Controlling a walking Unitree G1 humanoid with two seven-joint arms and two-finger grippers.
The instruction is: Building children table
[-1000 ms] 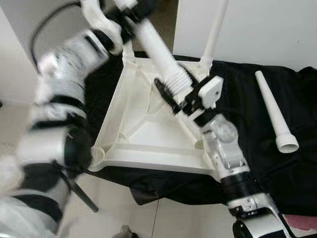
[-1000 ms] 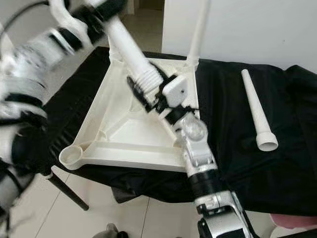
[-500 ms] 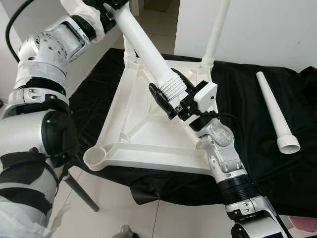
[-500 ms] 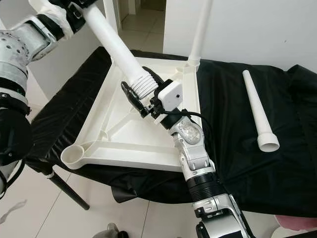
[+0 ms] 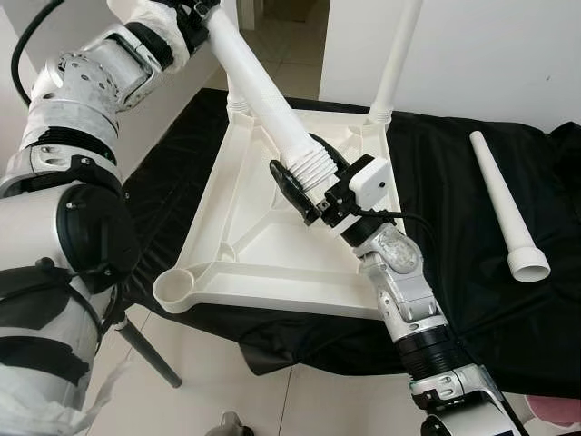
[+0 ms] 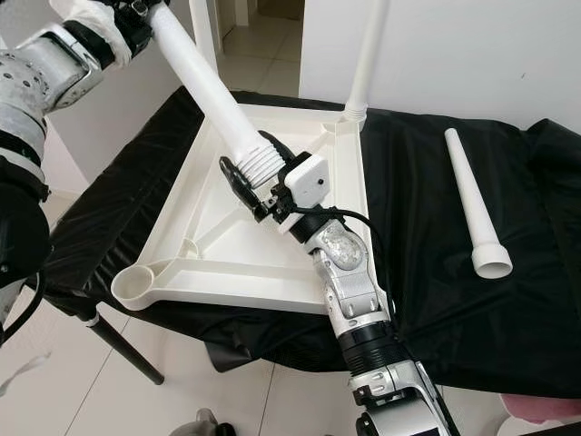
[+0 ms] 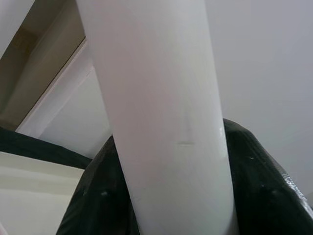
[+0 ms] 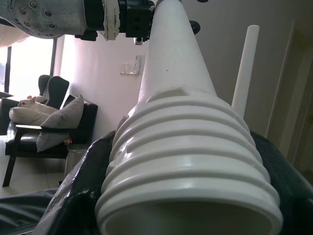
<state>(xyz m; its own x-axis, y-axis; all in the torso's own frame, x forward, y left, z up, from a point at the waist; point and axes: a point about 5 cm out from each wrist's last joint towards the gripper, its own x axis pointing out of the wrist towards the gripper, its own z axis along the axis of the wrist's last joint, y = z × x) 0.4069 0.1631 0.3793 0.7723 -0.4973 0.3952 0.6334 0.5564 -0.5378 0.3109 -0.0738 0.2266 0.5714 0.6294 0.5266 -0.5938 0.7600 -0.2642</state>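
Observation:
A white children's table top (image 5: 227, 272) lies upside down on a black cloth. Two white legs stand in its far corners, one (image 5: 397, 54) at the far right. I hold a third white leg (image 5: 263, 95) slanted above the top. My right gripper (image 5: 304, 186) is shut on its ribbed threaded end (image 8: 188, 161). My left gripper (image 5: 195, 14) is shut on its thin upper end (image 7: 161, 122). A fourth leg (image 5: 504, 204) lies loose on the cloth at the right. The near left corner socket (image 5: 174, 286) stands open.
The black cloth (image 5: 472, 300) covers a low stand with a dark leg (image 5: 145, 350) at the near left. A white wall (image 5: 508, 54) rises behind. Tiled floor (image 5: 218, 381) lies in front. An armchair with cushions (image 8: 44, 122) shows in the right wrist view.
The blur has settled. Both grippers have shifted the held leg slightly left and toward the table top's middle, still slanted.

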